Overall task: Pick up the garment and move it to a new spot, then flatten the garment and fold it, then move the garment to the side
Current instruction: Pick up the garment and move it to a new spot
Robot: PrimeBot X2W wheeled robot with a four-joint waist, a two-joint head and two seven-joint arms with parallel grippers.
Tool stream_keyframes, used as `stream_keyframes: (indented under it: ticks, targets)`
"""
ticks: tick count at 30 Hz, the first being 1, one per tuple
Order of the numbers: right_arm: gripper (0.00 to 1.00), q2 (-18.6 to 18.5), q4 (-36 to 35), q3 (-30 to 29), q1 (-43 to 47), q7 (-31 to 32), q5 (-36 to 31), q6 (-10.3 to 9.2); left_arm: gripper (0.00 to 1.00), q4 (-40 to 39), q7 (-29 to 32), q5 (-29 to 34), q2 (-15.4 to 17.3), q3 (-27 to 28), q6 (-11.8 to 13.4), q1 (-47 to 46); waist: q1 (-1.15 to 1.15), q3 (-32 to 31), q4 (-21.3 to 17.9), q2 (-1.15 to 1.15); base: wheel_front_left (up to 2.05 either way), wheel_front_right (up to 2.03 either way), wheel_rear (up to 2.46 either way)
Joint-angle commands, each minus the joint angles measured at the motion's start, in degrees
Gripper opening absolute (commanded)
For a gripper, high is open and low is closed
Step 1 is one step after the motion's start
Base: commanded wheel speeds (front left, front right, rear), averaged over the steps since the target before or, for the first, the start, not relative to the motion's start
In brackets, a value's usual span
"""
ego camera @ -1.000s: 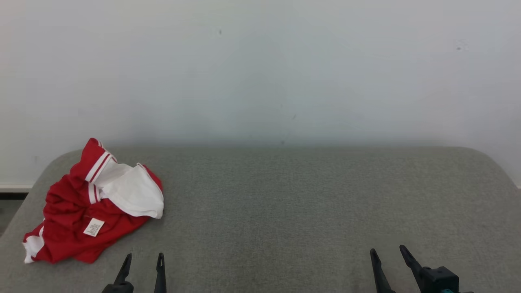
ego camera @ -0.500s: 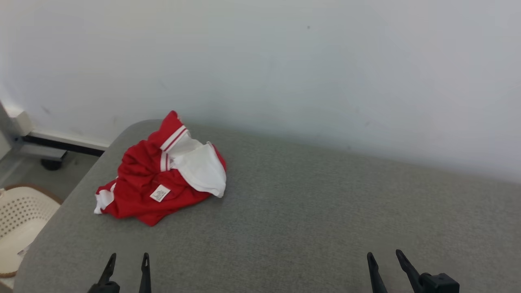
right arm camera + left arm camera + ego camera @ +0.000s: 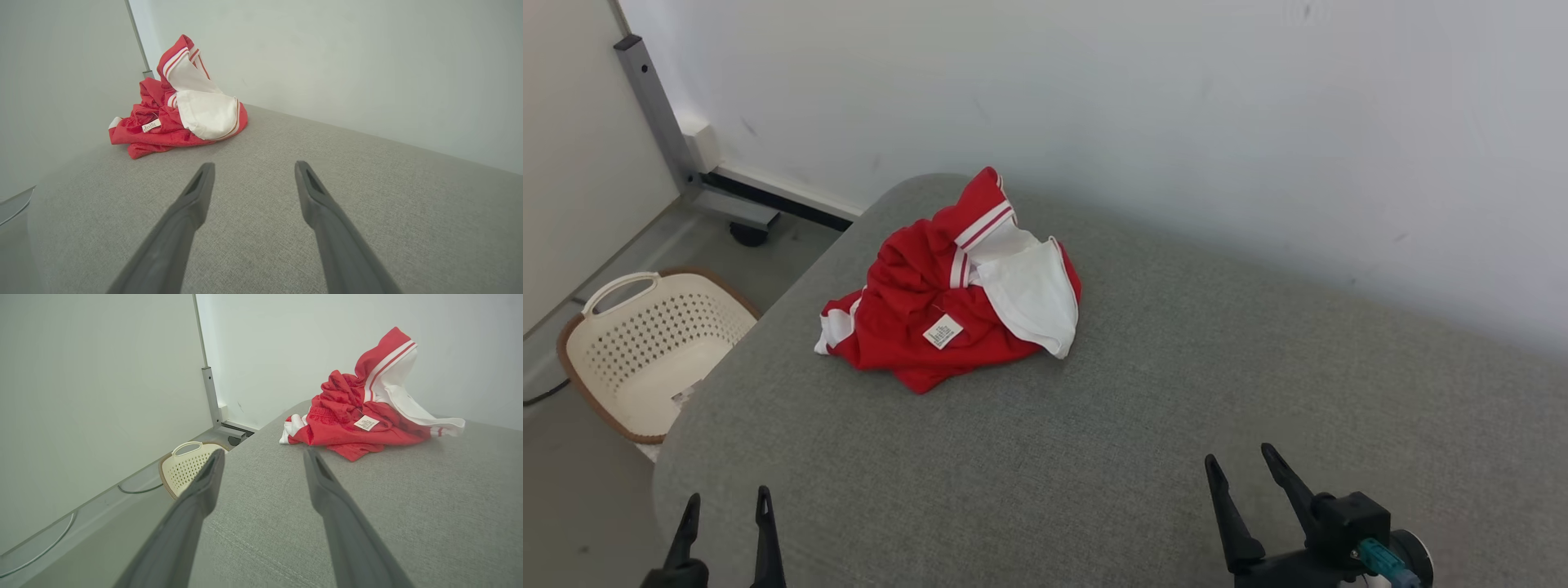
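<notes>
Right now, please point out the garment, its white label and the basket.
garment (image 3: pixel 903 286), head view, red body fabric.
white label (image 3: pixel 943 331), head view, its middle.
basket (image 3: pixel 662 327), head view, perforated inner wall.

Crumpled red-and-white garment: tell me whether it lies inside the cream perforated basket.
No, the garment lies on the grey fabric surface, outside the basket.

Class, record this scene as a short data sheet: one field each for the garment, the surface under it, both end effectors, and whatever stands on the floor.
garment: red and white, crumpled in a heap, white label showing
surface: grey padded top; garment lies near its far left corner
left end effector: open, holding nothing, apart from garment
right end effector: open, holding nothing
floor: cream basket with holes, left of the surface
</notes>
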Motion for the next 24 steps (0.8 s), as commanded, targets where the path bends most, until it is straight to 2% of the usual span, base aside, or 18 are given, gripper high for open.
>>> stream_keyframes:
  ticks: [1, 5, 10, 20, 24]
  targets:
    - [1.0, -0.1, 0.4, 0.4, -0.8, -0.3, 0.5, -0.12, 1.0, -0.5, -0.3, -0.1, 0.1, 0.5, 0.1, 0.9, 0.0, 1.9, 1.8, -0.01, 0.0, 0.0, 0.0]
    - [1.0, -0.1, 1.5, 1.1, -1.8, -0.7, 0.7, -0.12, 1.0, -1.5, -0.3, 0.0, -0.1, 0.8, 0.4, 1.6, 0.0, 2.2, 1.9, -0.01, 0.0, 0.0, 0.0]
    - [1.0, -0.1, 2.2, 1.0, -1.9, -1.4, 0.6, -0.12, 1.0, -0.3, -0.1, 0.1, -0.1, -0.6, -0.9, -1.1, 0.0, 1.9, 1.6, -0.01, 0.0, 0.0, 0.0]
    - [1.0, -0.1, 0.4, 1.0, 2.5, -1.9, 0.9, -0.12, 1.0, 10.8, 9.3, 2.1, 0.4, -8.7, -7.1, -16.0, 0.0, 0.3, 0.3, -0.01, 0.0, 0.0, 0.0]
    - [1.0, -0.1, -2.2, 2.3, 3.1, -0.6, 0.1, -0.12, 1.0, 17.7, 12.9, 0.4, 0.1, -10.1, -8.6, -23.9, 0.0, 1.7, -4.0, -0.01, 0.0, 0.0, 0.0]
